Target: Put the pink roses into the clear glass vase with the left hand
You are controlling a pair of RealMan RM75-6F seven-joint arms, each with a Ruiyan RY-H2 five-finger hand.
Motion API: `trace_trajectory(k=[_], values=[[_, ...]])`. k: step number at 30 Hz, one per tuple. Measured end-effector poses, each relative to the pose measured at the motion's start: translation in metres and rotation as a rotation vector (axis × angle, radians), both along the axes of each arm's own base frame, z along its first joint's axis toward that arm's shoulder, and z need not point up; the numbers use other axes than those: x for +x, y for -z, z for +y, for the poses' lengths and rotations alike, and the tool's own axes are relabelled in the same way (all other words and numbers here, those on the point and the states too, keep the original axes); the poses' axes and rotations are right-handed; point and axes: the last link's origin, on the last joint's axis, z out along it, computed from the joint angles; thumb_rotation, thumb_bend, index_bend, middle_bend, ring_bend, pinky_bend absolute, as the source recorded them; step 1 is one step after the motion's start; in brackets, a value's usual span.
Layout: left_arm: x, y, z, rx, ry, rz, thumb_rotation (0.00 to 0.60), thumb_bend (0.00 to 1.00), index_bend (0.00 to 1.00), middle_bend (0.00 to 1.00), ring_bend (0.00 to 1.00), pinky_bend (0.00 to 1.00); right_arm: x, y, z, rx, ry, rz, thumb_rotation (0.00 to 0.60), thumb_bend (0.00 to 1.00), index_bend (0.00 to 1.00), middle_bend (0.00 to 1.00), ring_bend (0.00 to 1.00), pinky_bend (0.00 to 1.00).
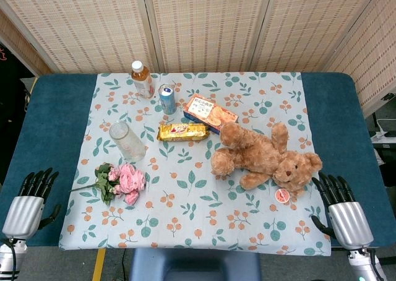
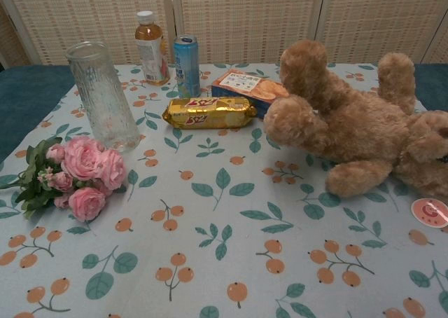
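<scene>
We see both hands only in the head view, at the near tabletop (image 1: 55, 108) corners: the left hand (image 1: 30, 202) and right hand (image 1: 342, 208) each hold nothing, fingers spread. The rose stems are cut off in the chest view. The glass vase (image 2: 103, 97) stands upright with nothing visible in it. The pink roses (image 2: 82, 172) lie just in front of the vase, on the cloth (image 2: 231, 213).

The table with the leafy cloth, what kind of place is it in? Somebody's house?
Probably a robot practice room, not a house. The blue table stands before woven screen panels, two silver robot hands wait at its near edge (left hand, right hand), and the brown teddy bear and snacks look laid out for practice.
</scene>
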Motion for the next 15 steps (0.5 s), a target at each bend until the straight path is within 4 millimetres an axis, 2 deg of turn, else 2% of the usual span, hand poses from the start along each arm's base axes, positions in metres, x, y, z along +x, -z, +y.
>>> trace_trajectory(k=[7, 15], values=[[0.006, 0.017, 0.006, -0.081, -0.011, -0.071, 0.600, 0.38, 0.00, 0.00, 0.00, 0.10, 0.002, -0.002, -0.001, 0.008, -0.013, -0.024, 0.600, 0.18, 0.00, 0.00, 0.00, 0.00], [0.029, 0.055, 0.045, -0.280, -0.014, -0.101, 0.600, 0.38, 0.00, 0.00, 0.00, 0.12, 0.005, -0.004, 0.005, 0.025, -0.030, -0.044, 0.600, 0.18, 0.00, 0.00, 0.00, 0.00]])
